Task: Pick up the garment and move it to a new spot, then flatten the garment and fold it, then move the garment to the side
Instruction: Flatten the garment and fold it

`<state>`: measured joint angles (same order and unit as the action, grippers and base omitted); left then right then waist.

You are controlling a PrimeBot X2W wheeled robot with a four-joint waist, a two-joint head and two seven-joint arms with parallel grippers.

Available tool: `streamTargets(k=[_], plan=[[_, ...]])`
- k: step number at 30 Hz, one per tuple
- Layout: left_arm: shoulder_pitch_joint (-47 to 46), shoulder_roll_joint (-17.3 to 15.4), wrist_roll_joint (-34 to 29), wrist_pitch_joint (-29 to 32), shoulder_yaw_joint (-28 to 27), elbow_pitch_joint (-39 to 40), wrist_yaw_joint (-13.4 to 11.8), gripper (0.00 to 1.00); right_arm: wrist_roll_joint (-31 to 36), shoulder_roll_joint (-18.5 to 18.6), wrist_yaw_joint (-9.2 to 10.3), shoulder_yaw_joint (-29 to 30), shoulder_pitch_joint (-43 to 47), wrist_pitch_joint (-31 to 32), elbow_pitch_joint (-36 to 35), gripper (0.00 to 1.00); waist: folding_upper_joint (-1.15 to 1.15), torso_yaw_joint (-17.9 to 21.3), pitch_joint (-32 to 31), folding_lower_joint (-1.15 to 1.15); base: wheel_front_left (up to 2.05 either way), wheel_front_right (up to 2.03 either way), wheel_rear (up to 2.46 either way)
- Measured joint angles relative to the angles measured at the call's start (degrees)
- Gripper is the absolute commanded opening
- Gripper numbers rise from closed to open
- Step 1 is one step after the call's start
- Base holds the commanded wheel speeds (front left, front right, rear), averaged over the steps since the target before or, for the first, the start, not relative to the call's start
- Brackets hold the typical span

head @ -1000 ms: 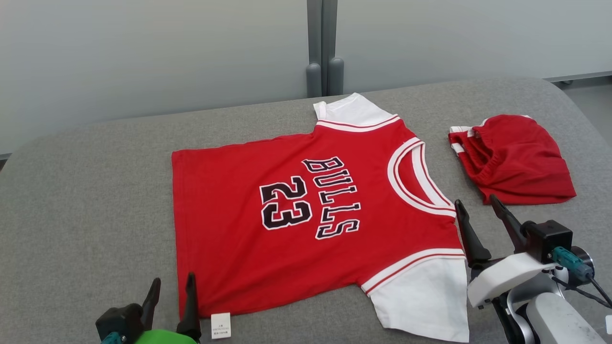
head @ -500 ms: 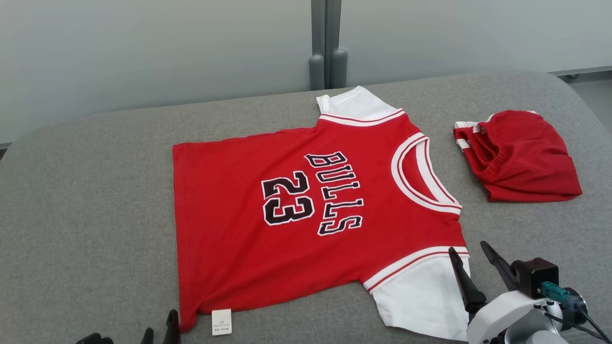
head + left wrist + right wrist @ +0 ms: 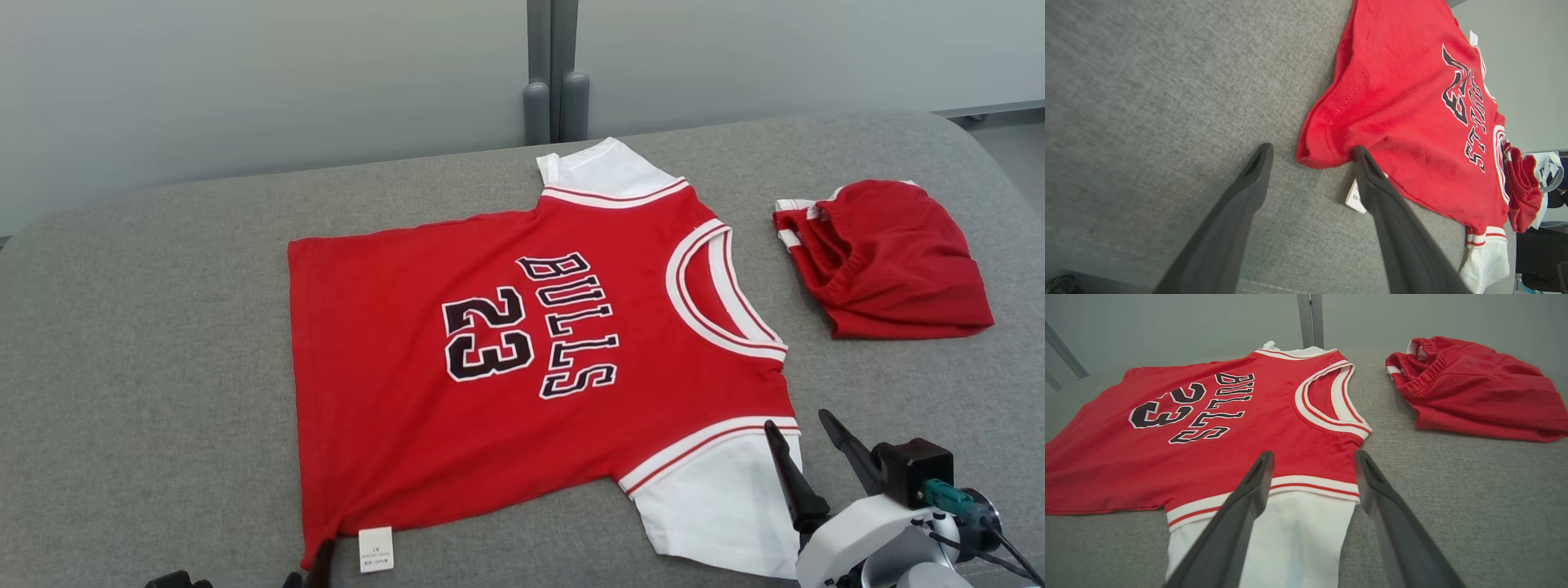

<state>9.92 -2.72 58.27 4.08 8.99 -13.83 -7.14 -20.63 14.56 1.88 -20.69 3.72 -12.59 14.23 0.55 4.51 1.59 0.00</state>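
Spotter: Garment report: the jersey (image 3: 522,351) is lying face up, spread flat across the middle of the table (image 3: 147,327). Its neckline is pointing toward the table's right end, where the red shorts (image 3: 886,261) are sitting bunched.

Planner: What are the grippers doing?

Spotter: Both are standing with fingers spread wide and are holding nothing. The left gripper (image 3: 1311,150) is hanging low at the table's near edge, and the hem corner (image 3: 1316,157) is sitting between its two fingers, beside the care label (image 3: 1353,198). One fingertip is resting right at the cloth's edge; whether it is pressing on it, I am not managing to tell. The right gripper (image 3: 1313,456) is hovering further along that near edge, pointing over the white sleeve (image 3: 1298,539).

Planner: I am reckoning this is thin, soft knit: light, limp, and drooping the instant it is lifted. Nothing fragile, though it is probably sliding easily over the table's grey cover and creasing if dragged.

Spotter: So where are you wanting the holds?

Planner: I am leaning toward doubled, stitched edges, since they are giving the fingers more to bite. That is meaning the hem corner for the left, and the striped sleeve band (image 3: 1314,486) for the right. I am also wanting both layers pinched together, or the back panel is likely sagging away.
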Motion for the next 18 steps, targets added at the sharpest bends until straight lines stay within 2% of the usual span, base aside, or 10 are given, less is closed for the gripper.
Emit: streamTargets(k=[6, 8, 10, 16, 18], plan=[[-0.3, 0.0, 5.0, 1.5, 1.0, 0.6, 0.0, 1.0, 0.0, 0.1, -0.32, -0.2, 0.0, 0.0, 0.0, 1.0, 0.0, 0.2, 0.4, 0.0, 0.0, 0.0, 0.0], [-0.4, 0.0, 5.1, 1.4, 1.0, 0.6, 0.0, 0.94, 0.0, 0.1, -0.43, -0.4, 0.0, 0.0, 0.1, 1.0, 0.0, 0.3, 0.5, 0.0, 0.0, 0.0, 0.0], [-0.7, 0.0, 5.2, 1.3, 0.6, 0.4, 0.0, 0.93, 0.0, 0.1, -0.86, -0.7, 0.0, 0.0, 0.2, 1.0, 0.0, 0.6, 0.7, 0.0, 0.0, 0.0, 0.0], [-1.8, 0.0, 11.6, 0.4, -0.3, -0.2, 0.0, 1.0, 0.1, 0.4, -1.35, -1.0, -0.1, 0.0, 0.8, 1.0, 0.0, 1.6, 1.3, 0.0, 0.0, 0.0, 0.0], [-2.3, 0.0, 13.0, 0.3, -0.2, -0.4, 0.0, 0.91, 0.1, 0.4, -1.34, -0.9, -0.1, 0.0, 1.1, 1.0, 0.0, 1.8, 1.5, 0.0, 0.0, 0.0, 0.0]])
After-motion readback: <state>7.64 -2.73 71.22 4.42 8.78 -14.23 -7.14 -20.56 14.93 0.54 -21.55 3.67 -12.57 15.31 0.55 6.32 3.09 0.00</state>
